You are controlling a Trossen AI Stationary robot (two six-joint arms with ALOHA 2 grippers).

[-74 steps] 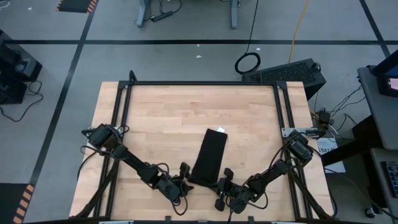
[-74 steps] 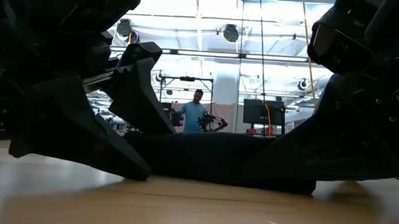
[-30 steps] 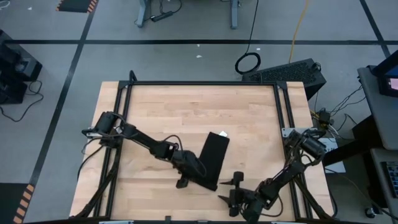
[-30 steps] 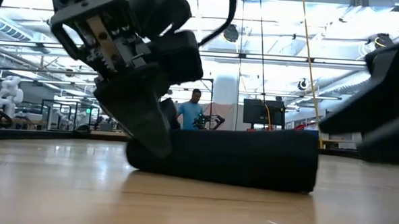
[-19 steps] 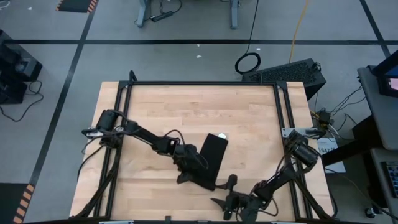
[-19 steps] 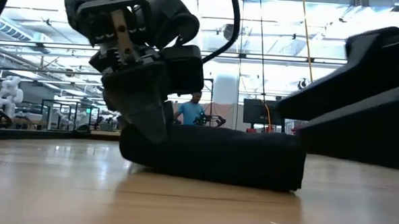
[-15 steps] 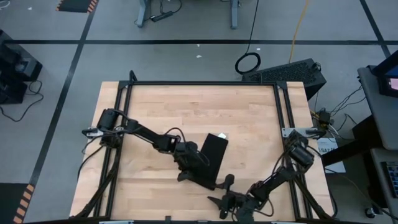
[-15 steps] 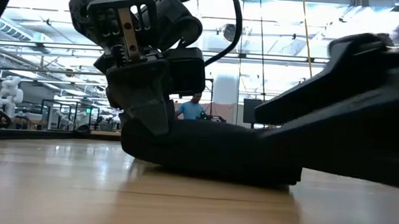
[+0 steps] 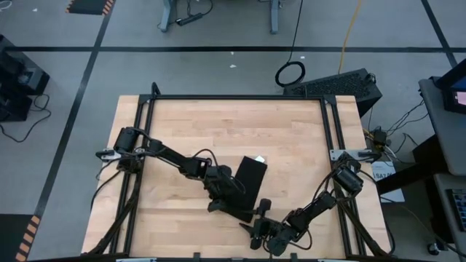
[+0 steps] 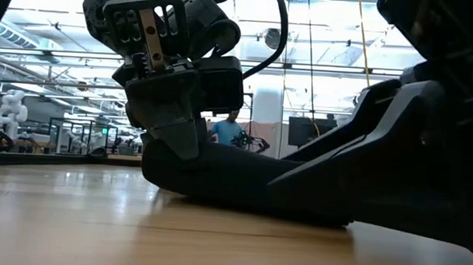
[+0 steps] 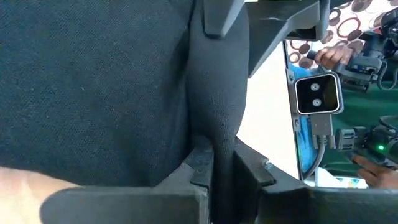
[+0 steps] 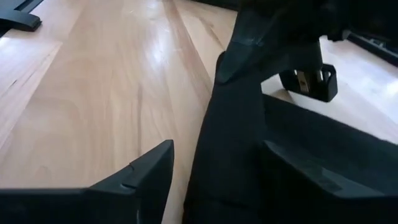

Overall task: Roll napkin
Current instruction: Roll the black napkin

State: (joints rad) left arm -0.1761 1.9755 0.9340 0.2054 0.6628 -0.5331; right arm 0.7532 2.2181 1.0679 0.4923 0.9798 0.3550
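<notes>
Left gripper (image 9: 231,195) pinches my napkin's (image 9: 249,177) rolled edge, centre of the high view. My right gripper (image 9: 261,218), fingers spread, straddles the lower end. Risk: uneven pull skews or unrolls the cloth.

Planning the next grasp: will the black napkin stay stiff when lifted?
Probably floppy: the napkin is soft matte cloth, and its rolled end bends where the left gripper pinches it. It looks light, and the roll may loosen if released.
</notes>
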